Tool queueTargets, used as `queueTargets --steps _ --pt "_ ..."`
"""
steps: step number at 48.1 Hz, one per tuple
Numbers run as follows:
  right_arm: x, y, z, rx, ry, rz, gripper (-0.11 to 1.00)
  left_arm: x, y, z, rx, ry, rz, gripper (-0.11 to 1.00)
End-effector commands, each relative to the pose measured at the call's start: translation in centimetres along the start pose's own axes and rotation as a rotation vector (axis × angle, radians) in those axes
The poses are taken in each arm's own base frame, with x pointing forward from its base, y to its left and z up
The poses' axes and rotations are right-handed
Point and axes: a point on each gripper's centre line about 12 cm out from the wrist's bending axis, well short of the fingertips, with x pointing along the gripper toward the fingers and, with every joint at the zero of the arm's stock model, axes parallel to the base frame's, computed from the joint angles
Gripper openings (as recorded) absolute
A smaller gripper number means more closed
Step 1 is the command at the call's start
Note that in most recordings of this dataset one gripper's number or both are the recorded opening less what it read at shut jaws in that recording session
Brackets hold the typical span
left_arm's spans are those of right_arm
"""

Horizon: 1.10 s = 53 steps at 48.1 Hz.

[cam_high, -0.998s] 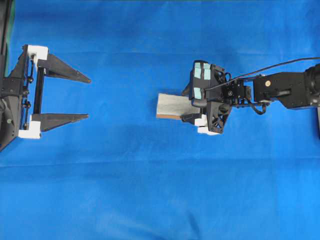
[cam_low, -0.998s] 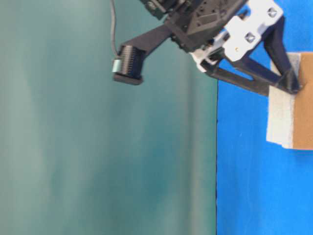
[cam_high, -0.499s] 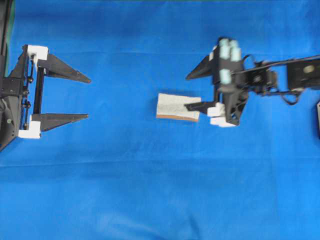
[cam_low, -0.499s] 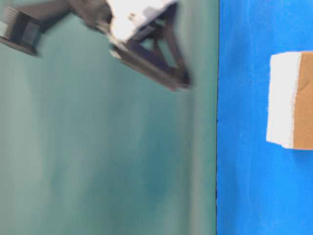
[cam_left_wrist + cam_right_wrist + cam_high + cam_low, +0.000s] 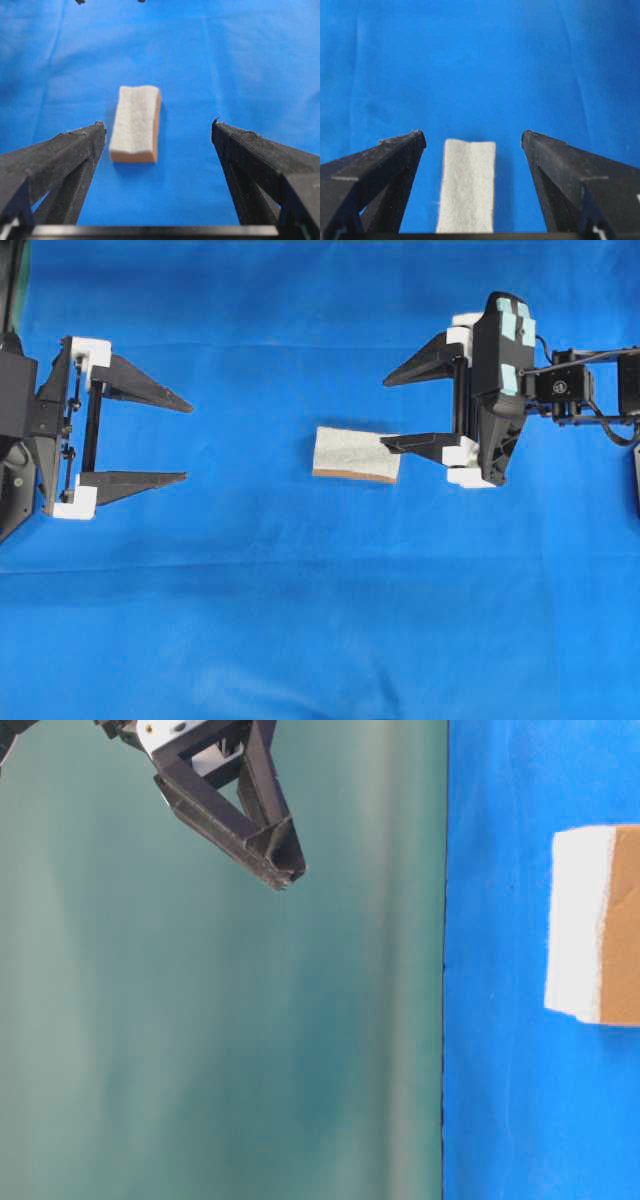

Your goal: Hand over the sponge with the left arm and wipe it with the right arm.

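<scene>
- Now that the sponge (image 5: pixel 357 453) lies loose on the cloth (image 5: pixel 320 620), the work is done: only drawing back the arms remains.
- Left gripper (image 5: pixel 187 439): fingers apart, empty, sponge well ahead.
- Right gripper (image 5: pixel 384 412): fingers apart, empty, raised above the sponge's near end.

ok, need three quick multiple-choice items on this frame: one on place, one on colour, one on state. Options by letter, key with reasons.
1. Where is the sponge?
A. flat on the blue cloth between the arms
B. in the left end effector
C. in the right end effector

2. What colour is the sponge's thin bottom layer?
A. green
B. orange-brown
C. black

3. How are the left end effector and right end effector set?
A. both shut
B. only the left open
C. both open

Key: 1 A, it lies on the cloth with nothing gripping it. 2 B, the left wrist view shows that edge. 3 C, each has its fingers spread wide and holds nothing.
</scene>
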Motion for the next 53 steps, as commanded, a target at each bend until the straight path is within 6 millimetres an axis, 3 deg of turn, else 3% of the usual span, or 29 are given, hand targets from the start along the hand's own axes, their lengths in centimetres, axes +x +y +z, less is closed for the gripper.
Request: queueTargets --steps 1,20,35,46,53 --pt "-1.2 0.0 1.2 -0.004 -0.043 -0.001 0.74 -0.4 0.2 1.4 -0.003 -0.05 0.008 0.93" --pt "-10.2 -0.3 1.1 0.008 -0.127 -0.024 0.74 -4.5 0.4 3.4 -0.005 -0.104 0.009 0.93" --pt "-16.6 -0.3 -3.3 0.021 -0.187 -0.037 0.74 -7.6 0.2 1.9 -0.009 -0.063 0.0 0.93" --pt "-17.5 -0.1 -7.8 0.047 -0.214 -0.027 0.73 -9.0 -0.1 -0.7 -0.012 -0.069 0.001 0.93" --pt "-17.2 0.1 -8.9 0.087 -0.248 -0.008 0.73 -9.3 -0.3 -2.1 -0.012 -0.05 -0.002 0.93"
